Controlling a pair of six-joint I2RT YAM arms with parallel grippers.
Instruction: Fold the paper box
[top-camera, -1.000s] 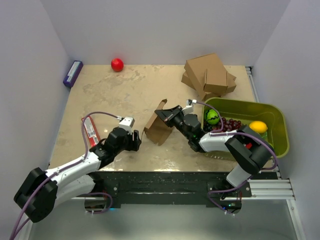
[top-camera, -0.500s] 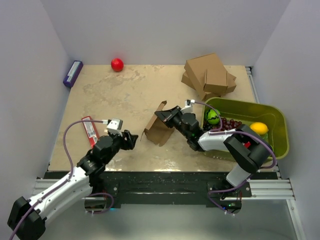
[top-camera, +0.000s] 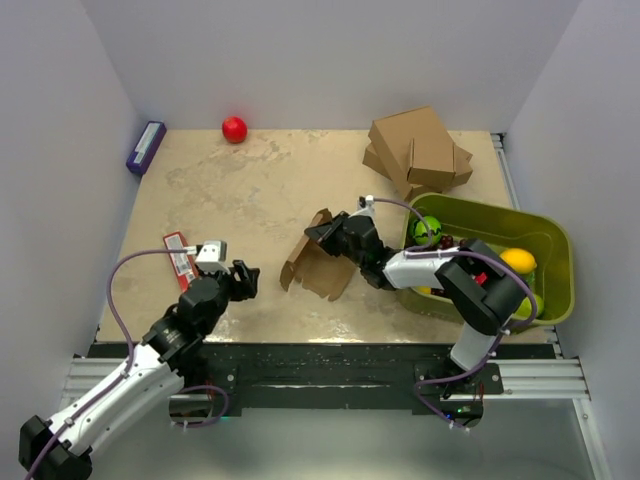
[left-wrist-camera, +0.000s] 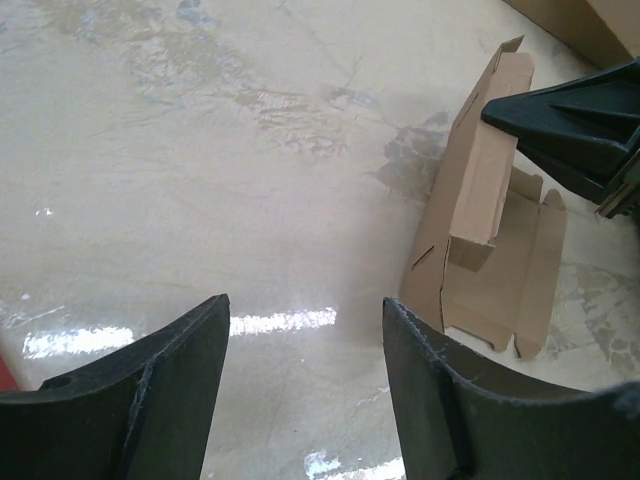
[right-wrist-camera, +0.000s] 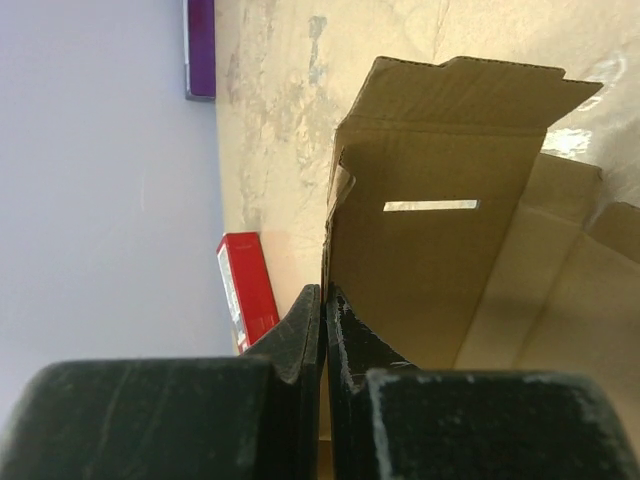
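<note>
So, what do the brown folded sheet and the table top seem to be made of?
The thin brown die-cut sheet looks like matte cardboard, probably finely corrugated: its cut top edge seems fluted, and it holds sharp creases. The beige mottled table top looks like polished stone or a stone-look laminate; which, I cannot tell: veined pattern, glossy reflections.

The right tool pinches the paper box.

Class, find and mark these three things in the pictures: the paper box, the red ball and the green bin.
paper box (left-wrist-camera: 478, 190), left wrist view, on its raised panel.
red ball (top-camera: 234, 128), top external view, its centre.
green bin (top-camera: 480, 218), top external view, its far inner wall.
</note>
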